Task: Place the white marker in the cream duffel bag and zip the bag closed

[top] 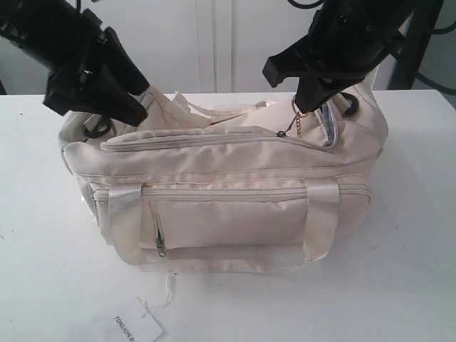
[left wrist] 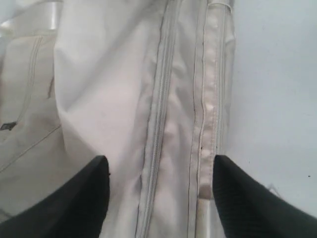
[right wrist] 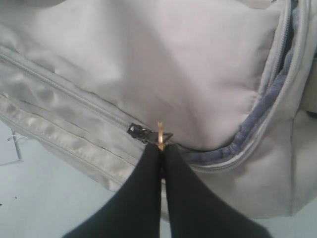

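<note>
White tabletop (top: 427,249), soft cream fabric duffel bag (top: 228,214); slim white marker unseen, likely inside. Right fingers (right wrist: 148,198) pinched on gold ring pull (right wrist: 160,135); left fingers (left wrist: 74,198) apart, empty, astride zipped seam. Draw steadily toward open end.

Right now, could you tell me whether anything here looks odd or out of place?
The top zipper of the cream duffel bag is only partly shut: beyond the slider, where the right gripper pinches the gold ring pull, lining shows. Nothing else stands out.
</note>
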Tool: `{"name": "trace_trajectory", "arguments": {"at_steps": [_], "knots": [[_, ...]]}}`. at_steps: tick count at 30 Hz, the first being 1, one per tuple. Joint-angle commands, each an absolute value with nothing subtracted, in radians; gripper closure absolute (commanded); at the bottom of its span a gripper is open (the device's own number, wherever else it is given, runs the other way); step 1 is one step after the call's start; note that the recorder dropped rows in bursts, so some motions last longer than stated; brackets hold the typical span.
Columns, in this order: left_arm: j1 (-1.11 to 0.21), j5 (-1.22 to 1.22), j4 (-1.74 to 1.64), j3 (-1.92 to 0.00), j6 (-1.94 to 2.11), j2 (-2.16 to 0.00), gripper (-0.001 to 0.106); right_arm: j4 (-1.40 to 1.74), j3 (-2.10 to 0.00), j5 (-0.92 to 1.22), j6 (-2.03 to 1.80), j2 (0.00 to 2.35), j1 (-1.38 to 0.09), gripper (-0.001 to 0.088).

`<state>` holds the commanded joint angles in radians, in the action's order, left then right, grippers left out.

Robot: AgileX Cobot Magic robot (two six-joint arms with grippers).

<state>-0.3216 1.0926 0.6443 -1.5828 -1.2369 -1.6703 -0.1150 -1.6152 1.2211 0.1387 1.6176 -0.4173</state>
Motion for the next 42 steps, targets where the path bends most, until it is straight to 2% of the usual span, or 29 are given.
{"name": "trace_trajectory", "arguments": {"at_steps": [12,14,16,22,23,42], "knots": [[-0.391,1.076,0.647,-1.583,-1.283,-1.786,0.041,-0.123,-1.615,1.221,0.139,1.618,-0.417,0.0868],[-0.391,1.080,0.647,-1.583,-1.283,-1.802,0.044,-0.123,-1.615,1.221,0.139,1.618,-0.417,0.0868],[-0.391,1.082,0.644,-1.583,-1.283,-1.810,0.054,-0.123,-1.615,1.221,0.139,1.618,-0.417,0.0868],[-0.391,1.084,0.636,-1.583,-1.283,-1.809,0.103,-0.089,-1.615,1.221,0.139,1.618,-0.417,0.0868],[-0.391,1.084,0.628,-1.583,-1.284,-1.809,0.105,-0.073,-1.615,1.221,0.139,1.618,-0.417,0.0868],[-0.391,1.102,0.505,-1.583,-1.279,-1.809,0.105,0.287,-1.615,1.221,0.039,1.618,-0.417,0.0868]]}}
